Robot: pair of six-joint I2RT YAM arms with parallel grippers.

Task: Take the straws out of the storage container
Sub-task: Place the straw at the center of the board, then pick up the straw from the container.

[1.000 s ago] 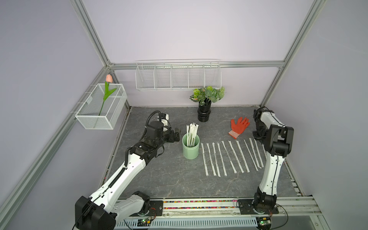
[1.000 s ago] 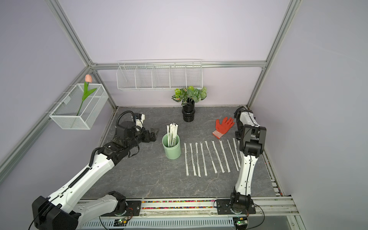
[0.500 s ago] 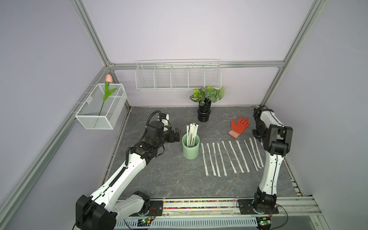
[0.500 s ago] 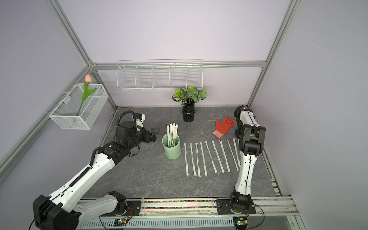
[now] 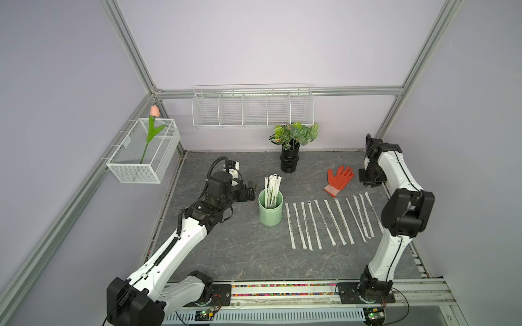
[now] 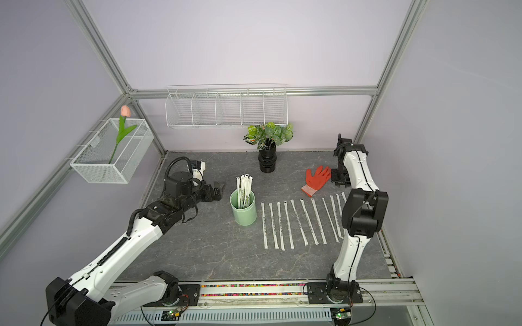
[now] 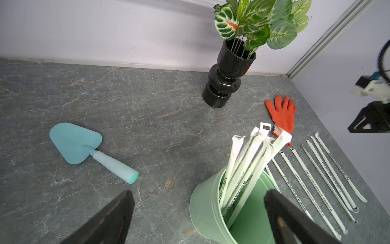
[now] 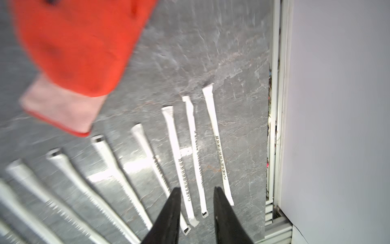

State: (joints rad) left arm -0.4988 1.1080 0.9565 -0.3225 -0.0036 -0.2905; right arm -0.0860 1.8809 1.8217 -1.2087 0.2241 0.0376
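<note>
A small bunch of straws (image 5: 271, 188) stood in the green cup (image 5: 270, 217), sticking up high past its rim. The cup stood upright near the middle of the bench (image 5: 240, 254), a little toward the left edge. Just beside it, a row of straws (image 5: 329, 223) lay flat on the bench. The row ran from the cup almost to the right edge.

The left tool (image 7: 198, 193) was just beside the cup, on the side of the left edge. Its fingers were spread wide and pinched nothing.

The right tool (image 8: 196, 189) was over by the back right corner, just beside a red glove (image 5: 339, 180). Its fingers were a little way apart and pinched nothing. The last straws of the row lay on the bench under it.

A black vase (image 5: 288, 163) with green leaves stood at the back edge. A blue trowel (image 7: 78, 143) lay flat on the bench; only the left wrist view showed it.
</note>
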